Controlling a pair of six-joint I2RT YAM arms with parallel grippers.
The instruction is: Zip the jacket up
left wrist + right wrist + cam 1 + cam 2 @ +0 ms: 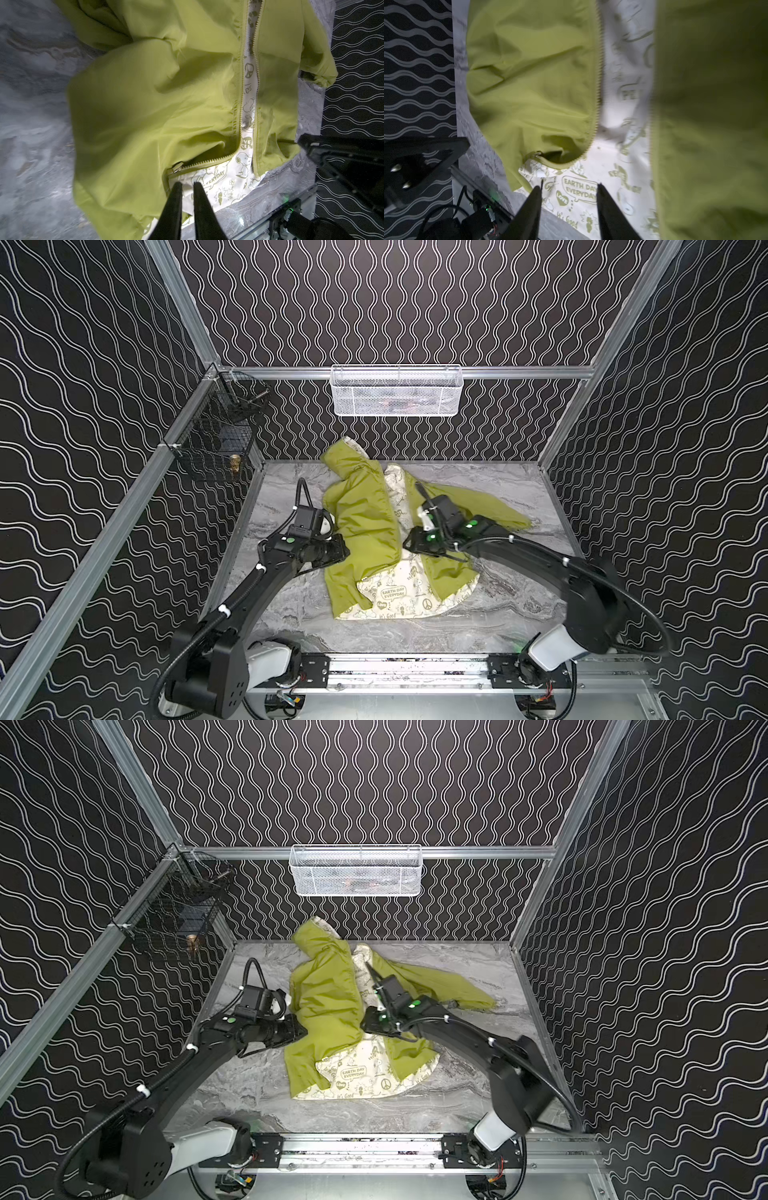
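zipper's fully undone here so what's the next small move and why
Probably ease the left pincer forward onto the zipper slider just ahead of it: the jacket lies open and unzipped, and the pincer holds nothing yet.

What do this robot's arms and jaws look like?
The left arm and right arm are matte black, with a white housing at each base. Alongside run black ribbed cables, held by white ties. Near the wrists glow green lights. The left gripper and right gripper each have two slim black jaws tapering to points.
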